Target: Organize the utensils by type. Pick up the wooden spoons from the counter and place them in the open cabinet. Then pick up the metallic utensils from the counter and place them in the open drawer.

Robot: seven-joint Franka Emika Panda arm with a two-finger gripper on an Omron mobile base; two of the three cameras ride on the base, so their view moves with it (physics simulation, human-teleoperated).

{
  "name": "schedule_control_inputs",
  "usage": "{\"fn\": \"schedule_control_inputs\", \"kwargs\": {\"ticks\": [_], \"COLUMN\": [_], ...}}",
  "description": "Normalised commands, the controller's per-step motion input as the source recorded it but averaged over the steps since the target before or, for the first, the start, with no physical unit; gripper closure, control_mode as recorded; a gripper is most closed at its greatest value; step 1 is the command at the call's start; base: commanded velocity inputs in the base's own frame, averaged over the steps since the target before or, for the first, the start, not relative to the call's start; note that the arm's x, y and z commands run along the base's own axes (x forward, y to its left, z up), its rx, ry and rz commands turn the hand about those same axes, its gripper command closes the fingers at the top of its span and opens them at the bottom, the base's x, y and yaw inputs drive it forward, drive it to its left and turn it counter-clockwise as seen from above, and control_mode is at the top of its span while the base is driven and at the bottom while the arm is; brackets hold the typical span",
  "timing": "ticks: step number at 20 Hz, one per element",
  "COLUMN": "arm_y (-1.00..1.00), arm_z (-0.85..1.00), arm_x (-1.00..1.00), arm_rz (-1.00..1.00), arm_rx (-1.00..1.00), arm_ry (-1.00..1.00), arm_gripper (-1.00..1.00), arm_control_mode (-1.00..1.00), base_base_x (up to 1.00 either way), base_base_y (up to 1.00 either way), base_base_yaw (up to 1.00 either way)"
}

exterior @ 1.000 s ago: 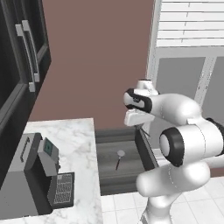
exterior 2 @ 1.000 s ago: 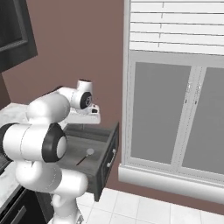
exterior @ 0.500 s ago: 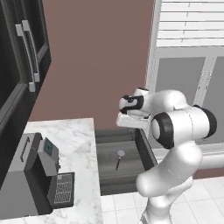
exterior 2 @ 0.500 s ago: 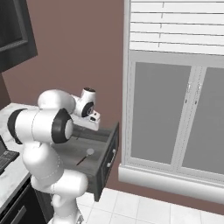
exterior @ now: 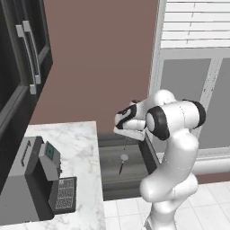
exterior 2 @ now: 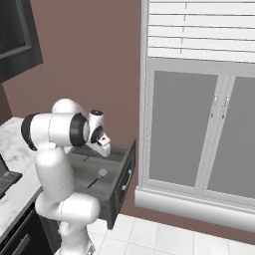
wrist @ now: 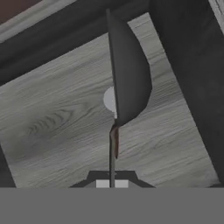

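While clamped in end effector [wrist: 112,183], metal utensil [wrist: 127,78], above open drawer [wrist: 52,122]

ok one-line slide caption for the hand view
Metal utensil gripped over the open drawer, above another one already inside.

Even, soft rendered light; no glare.

Both base views are bright and flat, with faint shading under the arm [exterior: 173,148] and inside the drawer [exterior: 123,164]. The hand view is dimmer and coarse; the close dark blade [wrist: 127,74] looks crisp, in focus.
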Motion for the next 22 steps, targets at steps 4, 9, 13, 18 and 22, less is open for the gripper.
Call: {"fn": "schedule_control_inputs", "kwargs": {"ticks": [4,9,13,18,22], "arm_y": [0.02,-0.11,0.00,0.00,-0.08], "arm_z": [-0.61,-0.71,-0.58,-0.40,-0.32], "arm_x": [0.09,0.05,0.28,0.14,0.03], "arm_rz": [-0.27,-0.14,-0.05,0.00,0.00], "arm_rx": [-0.17,-0.13,-0.02,-0.01,-0.07], "arm_ry": [-0.09,-0.05,0.00,0.00,0.00], "arm_gripper": [1.00,1.00,1.00,1.00,1.00], "arm_control_mode": [-1.00,-1.00,-1.00,-1.00,-1.00], "base_base_x": [0.00,0.00,0.00,0.00,0.00], "base_base_y": [0.00,0.00,0.00,0.00,0.00], "base_base_yaw": [0.00,0.00,0.00,0.00,0.00]}}
